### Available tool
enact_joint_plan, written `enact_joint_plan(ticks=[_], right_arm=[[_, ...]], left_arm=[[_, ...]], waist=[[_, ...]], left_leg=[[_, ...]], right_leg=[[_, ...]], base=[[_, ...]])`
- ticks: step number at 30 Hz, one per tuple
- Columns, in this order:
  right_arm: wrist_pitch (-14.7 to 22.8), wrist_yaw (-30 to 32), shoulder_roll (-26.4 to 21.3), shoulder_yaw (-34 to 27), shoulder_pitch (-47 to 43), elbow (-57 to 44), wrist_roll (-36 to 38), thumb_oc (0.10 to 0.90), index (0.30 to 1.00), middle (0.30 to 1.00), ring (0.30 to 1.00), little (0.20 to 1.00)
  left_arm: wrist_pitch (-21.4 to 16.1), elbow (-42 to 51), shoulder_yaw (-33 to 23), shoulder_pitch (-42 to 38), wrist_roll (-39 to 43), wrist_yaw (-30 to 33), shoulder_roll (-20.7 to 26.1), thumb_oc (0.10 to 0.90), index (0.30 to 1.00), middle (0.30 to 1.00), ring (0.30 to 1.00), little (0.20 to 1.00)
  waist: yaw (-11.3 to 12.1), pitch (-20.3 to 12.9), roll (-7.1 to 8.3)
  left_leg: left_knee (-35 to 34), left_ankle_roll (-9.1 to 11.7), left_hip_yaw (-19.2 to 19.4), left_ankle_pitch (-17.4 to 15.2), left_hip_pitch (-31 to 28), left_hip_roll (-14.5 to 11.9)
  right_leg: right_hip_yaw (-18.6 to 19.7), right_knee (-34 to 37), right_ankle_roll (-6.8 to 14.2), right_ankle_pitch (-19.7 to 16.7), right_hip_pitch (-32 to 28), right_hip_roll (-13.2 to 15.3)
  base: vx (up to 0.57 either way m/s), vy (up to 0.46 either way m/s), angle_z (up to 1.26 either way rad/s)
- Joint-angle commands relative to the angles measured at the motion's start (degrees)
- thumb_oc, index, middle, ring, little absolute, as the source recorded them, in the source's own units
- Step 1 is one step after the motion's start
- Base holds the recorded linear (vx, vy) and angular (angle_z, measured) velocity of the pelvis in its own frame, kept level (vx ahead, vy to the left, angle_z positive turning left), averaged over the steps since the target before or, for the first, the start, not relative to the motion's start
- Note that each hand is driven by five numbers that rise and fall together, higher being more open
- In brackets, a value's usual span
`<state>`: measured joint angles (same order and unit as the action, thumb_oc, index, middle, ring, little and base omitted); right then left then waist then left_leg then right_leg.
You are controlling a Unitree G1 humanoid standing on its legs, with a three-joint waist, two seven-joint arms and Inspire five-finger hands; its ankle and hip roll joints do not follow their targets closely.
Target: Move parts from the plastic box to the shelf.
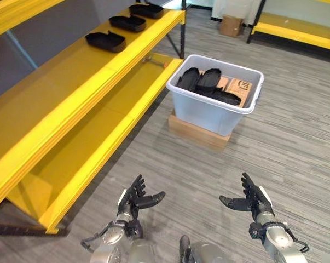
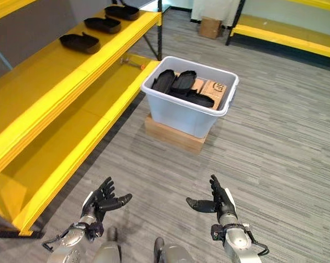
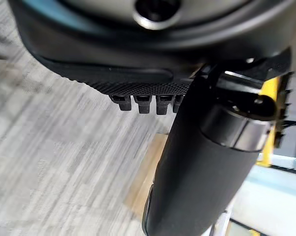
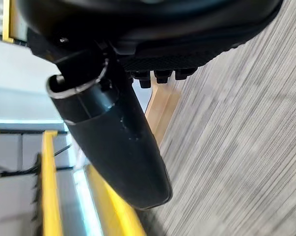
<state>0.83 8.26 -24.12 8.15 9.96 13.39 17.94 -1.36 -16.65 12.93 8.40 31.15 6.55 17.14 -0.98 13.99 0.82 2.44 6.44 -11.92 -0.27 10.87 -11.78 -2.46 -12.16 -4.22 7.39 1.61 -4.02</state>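
Both hands low over the grey floor (image 1: 296, 148), palms facing each other, holding nothing. Left hand (image 1: 133, 200): fingers spread apart and relaxed, thumb pointing inward. Right hand (image 1: 253, 200): fingers likewise apart, thumb stretched toward the left hand.

Plastic box (image 1: 215, 107) stands well ahead of the fingertips, somewhat nearer the right hand's line, sitting on a flat cardboard box (image 1: 197, 132). Inside it: several black parts (image 1: 200, 80) stacked and leaning together, with a brown carton (image 1: 238, 86) beside them; dark print on the carton, too small to read.

Yellow shelf (image 1: 71, 82) runs ahead and outward of the left hand's fingers. Three black parts (image 1: 105, 41) already lie in a row on its upper level, spaced apart, far beyond the fingertips. A cardboard box (image 1: 231, 25) sits on the floor well past the plastic box.
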Motion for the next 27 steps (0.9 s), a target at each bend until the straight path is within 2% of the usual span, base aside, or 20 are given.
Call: enact_joint_plan(ticks=[1,2,3,6,9,10,11,12,13,16,17,18,19,20,21,22,23,24,27], right_arm=[[3.95,-1.05,-1.98,-1.74,-0.45,-5.54,-2.71,0.9,1.0,1.0,1.0,1.0],[3.85,-1.61,-1.79,-1.74,-0.47,-5.65,-3.19,0.9,1.0,1.0,1.0,1.0],[3.65,-1.6,-1.59,-1.85,-0.29,-5.86,-3.25,0.9,1.0,1.0,1.0,1.0],[3.14,-2.02,0.1,-1.89,-0.03,-6.44,-2.92,0.9,1.0,1.0,1.0,1.0],[3.06,-2.42,0.88,-1.71,-0.04,-6.47,-2.96,0.9,1.0,1.0,1.0,1.0],[3.06,-2.42,0.89,-1.71,-0.05,-6.47,-2.97,0.9,1.0,1.0,1.0,1.0],[3.07,-2.4,1.71,-1.36,-0.11,-6.43,-2.86,0.9,1.0,1.0,1.0,1.0],[3.14,-2.37,1.93,-1.06,-0.29,-6.49,-2.86,0.9,1.0,1.0,1.0,1.0],[3.4,-2.47,2.21,-0.65,-0.47,-6.47,-2.69,0.9,1.0,1.0,1.0,1.0],[3.43,-2.6,2.23,-0.46,-0.44,-6.39,-2.86,0.9,1.0,1.0,1.0,1.0],[3.27,-2.92,2.0,-0.26,-0.41,-6.18,-2.94,0.9,1.0,1.0,1.0,1.0],[3.14,-3.11,1.68,-0.15,-0.62,-5.8,-2.65,0.9,1.0,1.0,1.0,1.0],[3.14,-3.11,1.66,-0.14,-0.62,-5.8,-2.65,0.9,1.0,1.0,1.0,1.0],[3.17,-3.19,1.3,-0.46,-0.49,-5.9,-2.48,0.9,1.0,1.0,1.0,1.0],[3.19,-3.27,1.23,-0.6,-0.53,-5.68,-2.55,0.9,1.0,1.0,1.0,1.0],[3.2,-3.27,1.22,-0.6,-0.52,-5.67,-2.55,0.9,1.0,1.0,1.0,1.0],[3.23,-3.31,1.19,-0.75,-0.48,-5.54,-2.88,0.9,1.0,1.0,1.0,1.0],[3.07,-3.18,0.97,-0.94,-0.54,-5.45,-3.29,0.9,1.0,1.0,1.0,1.0],[3.06,-3.27,0.54,-1.17,-0.45,-5.66,-3.71,0.9,1.0,1.0,1.0,1.0]], left_arm=[[-5.56,6.97,-1.86,-1.16,-0.07,-0.59,1.52,0.9,1.0,1.0,1.0,1.0],[-5.69,6.89,-1.82,-1.28,-0.1,-0.84,1.85,0.9,1.0,1.0,1.0,1.0],[-5.6,6.99,-1.7,-1.77,-0.12,-0.91,2.19,0.9,1.0,1.0,1.0,1.0],[-5.84,6.91,-1.46,-2.92,-0.15,-0.46,3.24,0.9,1.0,1.0,1.0,1.0],[-5.67,7.38,-1.31,-3.13,-0.03,-0.49,3.93,0.9,1.0,1.0,1.0,1.0],[-5.66,7.38,-1.31,-3.13,-0.03,-0.49,3.94,0.9,1.0,1.0,1.0,1.0],[-5.25,7.29,-1.16,-3.84,-0.37,-0.2,4.3,0.9,1.0,1.0,1.0,1.0],[-5.25,7.37,-1.27,-4.05,-0.45,0.12,4.35,0.9,1.0,1.0,1.0,1.0],[-5.24,7.73,-1.83,-3.63,-0.45,0.51,4.63,0.9,1.0,1.0,1.0,1.0],[-5.09,7.8,-2.03,-3.41,-0.65,0.36,4.68,0.9,1.0,1.0,1.0,1.0],[-5.04,7.84,-2.46,-2.83,-0.51,0.08,4.51,0.9,1.0,1.0,1.0,1.0],[-5.09,7.41,-2.74,-2.68,-0.11,-0.3,4.45,0.9,1.0,1.0,1.0,1.0],[-5.09,7.4,-2.75,-2.66,-0.11,-0.32,4.43,0.9,1.0,1.0,1.0,1.0],[-5.03,7.31,-3.04,-2.55,-0.25,-0.73,4.39,0.9,1.0,1.0,1.0,1.0],[-5.25,7.25,-3.39,-2.52,-1.08,-0.77,4.4,0.9,1.0,1.0,1.0,1.0],[-5.26,7.25,-3.39,-2.51,-1.1,-0.77,4.39,0.9,1.0,1.0,1.0,1.0],[-5.57,7.28,-3.98,-2.27,-1.25,-0.51,4.04,0.9,1.0,1.0,1.0,1.0],[-5.79,6.73,-4.54,-2.38,-1.15,0.0,3.86,0.9,1.0,1.0,1.0,1.0],[-5.99,6.64,-5.07,-2.4,-1.13,0.18,3.48,0.9,1.0,1.0,1.0,1.0]], waist=[[1.1,-2.38,-1.09],[1.3,-2.96,-1.14],[1.22,-2.99,-0.79],[0.91,-3.91,-0.34],[0.48,-3.98,-0.43],[0.54,-4.1,-0.4],[0.0,-3.58,-0.86],[-0.35,-2.83,-1.17],[-0.56,-1.04,-2.32],[-0.74,-0.35,-2.64],[-1.44,-0.04,-3.09],[-2.4,0.23,-2.66],[-2.43,0.3,-2.79],[-2.87,0.47,-2.26],[-2.79,0.4,-1.89],[-2.81,0.48,-2.04],[-2.85,0.36,-2.14],[-3.33,0.08,-2.0],[-3.59,-0.1,-1.69]], left_leg=[[-2.34,0.09,4.46,5.79,-3.72,0.51],[-1.22,-0.36,4.19,4.76,-3.93,1.38],[1.37,-0.55,5.56,3.78,-3.22,2.53],[7.38,-3.22,8.93,-2.01,-1.68,7.14],[10.31,-5.04,10.58,-4.75,-1.23,8.92],[10.47,-5.07,10.65,-4.84,-1.03,8.94],[10.97,-7.11,11.27,-6.33,-1.64,10.36],[10.57,-7.81,12.15,-6.68,-2.74,10.68],[9.74,-9.01,13.23,-7.8,-5.73,10.89],[9.4,-9.35,13.62,-8.51,-7.28,11.22],[8.6,-9.82,13.7,-9.99,-10.02,11.62],[7.76,-9.85,13.04,-11.08,-12.03,12.61],[7.73,-9.81,13.0,-11.19,-12.19,12.46],[7.77,-9.44,12.6,-12.52,-13.57,13.2],[7.51,-9.24,12.65,-13.06,-14.31,13.64],[7.48,-9.21,12.61,-13.11,-14.46,13.46],[6.63,-8.69,12.56,-13.59,-16.14,13.32],[6.53,-7.89,11.98,-14.73,-17.85,13.36],[7.05,-7.34,11.09,-15.72,-20.01,13.27]], right_leg=[[0.84,3.92,7.76,3.51,-3.65,7.4],[1.17,3.44,8.62,3.44,-3.91,8.64],[1.12,3.42,9.18,3.15,-4.79,10.05],[2.22,3.08,12.1,1.24,-4.81,15.21],[3.24,-0.56,13.04,-0.3,-2.58,17.13],[3.35,-0.78,13.07,-0.2,-2.31,17.15],[3.66,-9.66,12.52,-4.85,1.84,17.86],[3.39,-14.61,12.24,-7.83,4.9,17.9],[-0.4,-20.33,11.82,-9.35,8.89,18.34],[-2.04,-22.1,11.68,-8.87,10.38,18.83],[-4.37,-21.12,11.0,-6.91,13.38,17.97],[-4.36,-13.99,11.25,-5.92,16.09,15.26],[-4.47,-13.86,11.23,-5.89,15.87,15.12],[-5.07,-5.57,11.81,-6.9,16.11,15.11],[-5.88,-1.15,12.28,-7.75,16.19,15.84],[-6.03,-0.77,12.27,-7.91,15.84,15.67],[-7.35,4.07,12.92,-9.21,15.99,16.47],[-6.63,7.2,13.92,-10.57,16.98,16.71],[-6.14,7.68,14.37,-11.8,16.93,16.1]], base=[[0.33,0.298,-0.63],[0.21,0.208,-0.54],[0.33,0.352,-0.5],[0.28,0.349,-0.58],[0.16,0.229,-0.28],[0.15,0.275,-0.17],[0.14,0.295,-0.13],[0.22,0.503,-0.03],[0.12,0.303,-0.08],[0.14,0.184,-0.34],[0.35,0.105,-0.22],[0.36,0.104,-0.18],[0.38,-0.041,-0.41],[0.28,-0.061,-0.32],[0.28,-0.06,-0.2],[0.23,-0.064,0.06],[0.37,-0.104,0.07],[0.37,-0.104,0.08],[0.34,-0.11,0.23]])
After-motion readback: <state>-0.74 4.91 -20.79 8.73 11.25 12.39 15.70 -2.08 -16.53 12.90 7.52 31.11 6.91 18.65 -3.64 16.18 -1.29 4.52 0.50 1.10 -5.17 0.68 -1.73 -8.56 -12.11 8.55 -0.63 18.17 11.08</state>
